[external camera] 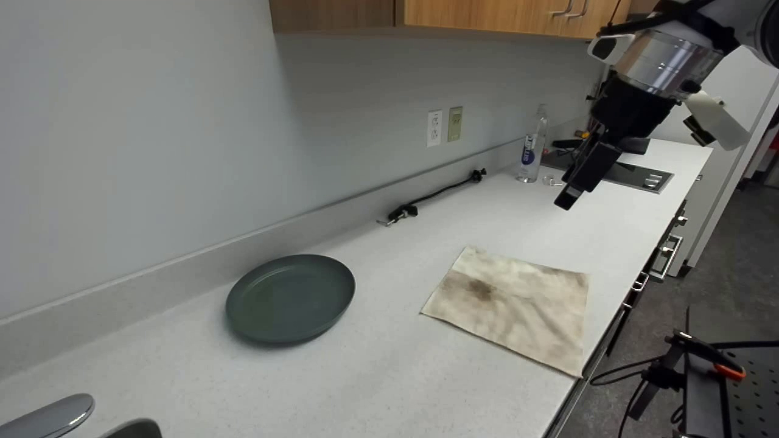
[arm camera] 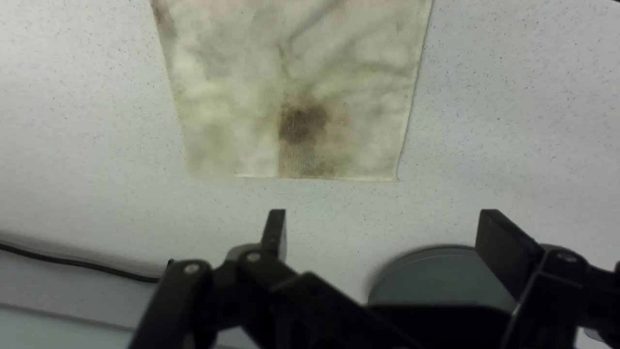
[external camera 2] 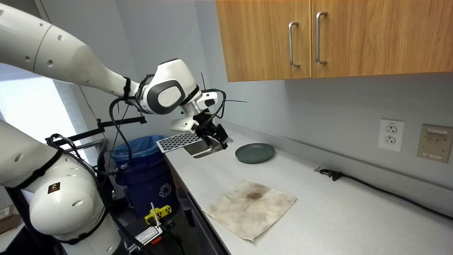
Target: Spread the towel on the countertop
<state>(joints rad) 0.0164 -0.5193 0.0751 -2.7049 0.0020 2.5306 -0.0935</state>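
Observation:
The towel is a cream, stained cloth that lies flat and open on the white countertop (external camera: pixel 377 383). It shows in both exterior views (external camera: pixel 511 310) (external camera 2: pixel 251 209), with one edge close to the counter's front edge. In the wrist view the towel (arm camera: pixel 300 82) fills the upper middle, its far part cut off by the frame; a dark brown stain sits near its lower edge. My gripper (arm camera: pixel 382 212) is open, with nothing between its fingers. In both exterior views the gripper (external camera: pixel 569 198) (external camera 2: pixel 224 141) hangs in the air above the counter, apart from the towel.
A dark green plate (external camera: pixel 291 298) lies near the wall beside the towel. A black bendable arm with clamps (external camera: pixel 435 194) lies along the backsplash. A clear bottle (external camera: pixel 532 149) and a black cooktop (external camera: pixel 633 176) are farther along. Wooden cabinets (external camera 2: pixel 318 39) hang above.

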